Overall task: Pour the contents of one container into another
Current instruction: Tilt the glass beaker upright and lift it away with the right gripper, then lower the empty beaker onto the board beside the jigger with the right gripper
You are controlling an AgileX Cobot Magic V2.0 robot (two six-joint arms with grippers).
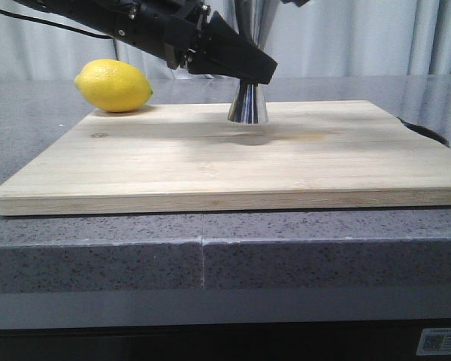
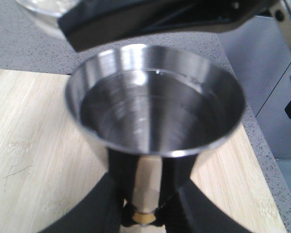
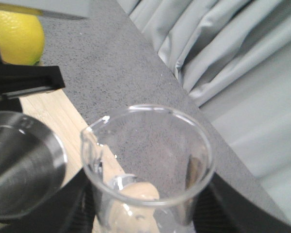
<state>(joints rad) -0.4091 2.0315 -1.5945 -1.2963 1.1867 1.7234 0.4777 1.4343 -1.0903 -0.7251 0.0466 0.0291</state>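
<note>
**Jigger holds liquid, beaker held beside it**

The steel jigger [image 1: 247,105] is held just above the far middle of the wooden board [image 1: 233,162], the left gripper [image 2: 144,204] with jaws closed about its gold-banded waist. Clear liquid fills its upper cup. The right gripper [image 3: 145,213] has its jaws clamped round the glass beaker [image 3: 148,165], just beside the jigger's rim. A lemon [image 1: 113,86] lies on the board's far left corner.
</note>
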